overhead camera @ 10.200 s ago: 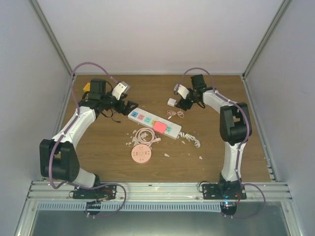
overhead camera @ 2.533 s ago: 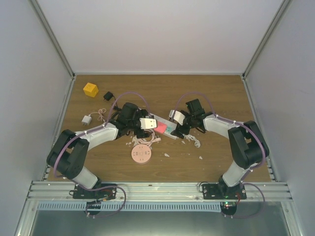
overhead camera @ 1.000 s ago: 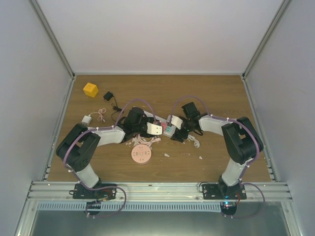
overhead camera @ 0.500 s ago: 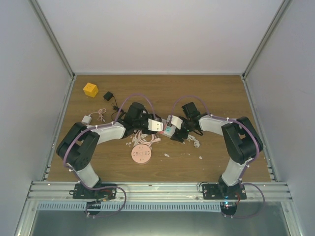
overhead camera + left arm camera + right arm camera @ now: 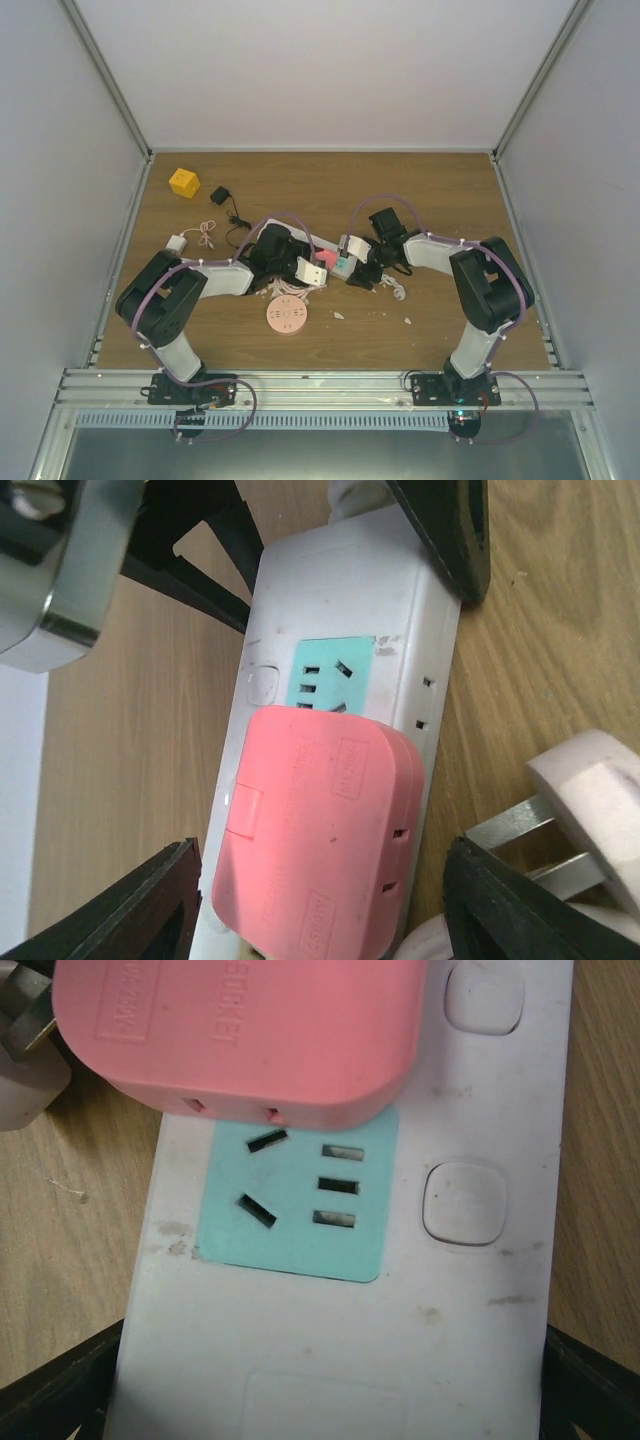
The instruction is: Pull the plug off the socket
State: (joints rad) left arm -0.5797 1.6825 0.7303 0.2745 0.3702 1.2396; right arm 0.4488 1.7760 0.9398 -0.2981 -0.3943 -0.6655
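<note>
**Pos. of task item:** the pink plug (image 5: 315,830) is seated in the white power strip (image 5: 340,610), next to a vacant green outlet (image 5: 335,675). The strip lies mid-table (image 5: 560,600).

**L gripper (image 5: 322,870):** jaws wide, one finger (image 5: 150,910) on each side of the plug body. Not clamped yet; a gap shows between the plug and the other finger. Reason: the straddle pos. lines the pads up w/ the plug's flanks before closing.

**R gripper (image 5: 330,1360):** jaws set wide, fingers (image 5: 60,1400) against both long edges of the strip near its end, i.e. gripping it across its width. Reason: anchor. W/o it the strip would likely lift w/ the plug.

**Step in hand (est.):** close L on the plug, then pull straight off the strip face while R holds.

**Caution:** a loose white plug (image 5: 590,790), prongs exposed, lies just beside the L finger and may snag.
</note>
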